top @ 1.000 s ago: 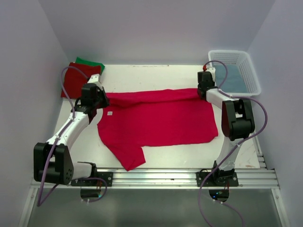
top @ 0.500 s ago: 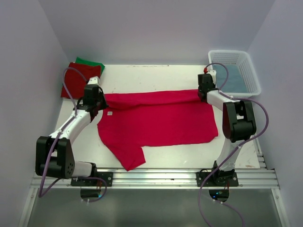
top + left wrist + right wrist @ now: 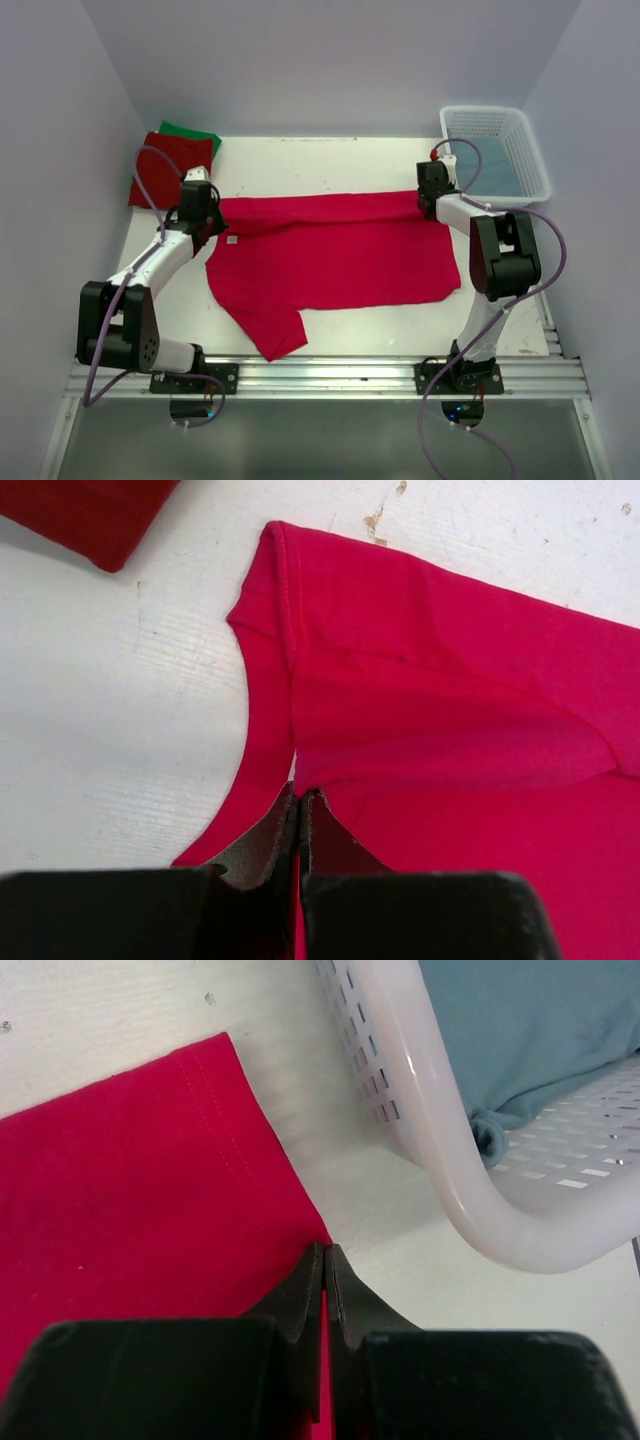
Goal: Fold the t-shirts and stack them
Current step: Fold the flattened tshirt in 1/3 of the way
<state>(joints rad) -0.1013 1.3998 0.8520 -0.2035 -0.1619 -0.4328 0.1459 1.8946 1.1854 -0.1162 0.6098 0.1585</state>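
L tool (image 3: 300,798) & R tool (image 3: 326,1255) crept back, each clamped on soft crimson-pink tee (image 3: 340,255) at stitched edge

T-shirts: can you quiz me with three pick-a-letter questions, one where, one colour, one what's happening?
1. Where is the white basket? A far left corner; B far right corner; C between the arm bases.
2. What colour is the cloth inside it? A yellow; B black; C blue.
3. The left end effector is: A shut on the pink t-shirt; B wide open; C holding the basket.
Answers: 1 B, the top view shows it there. 2 C, seen from the right wrist. 3 A, it pinches pink fabric.
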